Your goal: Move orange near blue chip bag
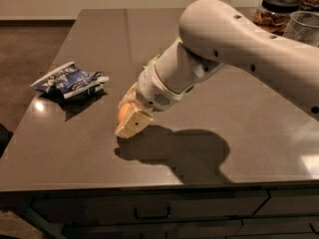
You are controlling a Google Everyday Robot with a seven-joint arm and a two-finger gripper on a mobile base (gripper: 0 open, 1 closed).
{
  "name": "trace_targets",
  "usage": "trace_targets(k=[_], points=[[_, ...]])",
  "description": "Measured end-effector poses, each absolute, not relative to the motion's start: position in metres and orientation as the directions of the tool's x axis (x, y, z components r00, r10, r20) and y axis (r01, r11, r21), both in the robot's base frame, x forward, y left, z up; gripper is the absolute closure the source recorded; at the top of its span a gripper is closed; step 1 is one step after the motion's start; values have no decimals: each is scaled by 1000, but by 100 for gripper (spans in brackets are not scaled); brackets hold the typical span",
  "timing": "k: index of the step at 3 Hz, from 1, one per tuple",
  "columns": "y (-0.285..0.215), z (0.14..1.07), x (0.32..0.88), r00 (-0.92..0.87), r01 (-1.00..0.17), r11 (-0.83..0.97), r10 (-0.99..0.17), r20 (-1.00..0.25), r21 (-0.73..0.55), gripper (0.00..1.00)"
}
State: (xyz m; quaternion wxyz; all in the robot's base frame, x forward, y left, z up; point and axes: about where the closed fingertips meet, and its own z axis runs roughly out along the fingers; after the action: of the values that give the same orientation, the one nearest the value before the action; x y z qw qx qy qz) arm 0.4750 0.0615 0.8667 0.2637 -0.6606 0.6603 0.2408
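The orange (123,113) shows as a small orange patch between the tan fingers of my gripper (127,115), which is shut on it just above the dark table (65,148). The blue chip bag (70,80), crumpled dark-blue and white foil, lies flat on the table's left side, a short way left of and behind the gripper. My white arm reaches in from the upper right and hides most of the orange.
A sliver of a light-green chip bag (151,61) shows behind my arm. A dark-lidded glass jar (276,11) and a clear cup (303,28) stand at the back right. The table's front edge has drawers (149,213) below; floor lies to the left.
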Motion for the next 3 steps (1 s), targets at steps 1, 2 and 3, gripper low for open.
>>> trace_targets(k=[1,2,3], points=[[82,866,493,29,-999,10,-698,-716,-50,100],[90,871,502,36,-995,45,-657,-753,-87,100],[97,874,506,45,-987,92,-621,-783,-129,100]])
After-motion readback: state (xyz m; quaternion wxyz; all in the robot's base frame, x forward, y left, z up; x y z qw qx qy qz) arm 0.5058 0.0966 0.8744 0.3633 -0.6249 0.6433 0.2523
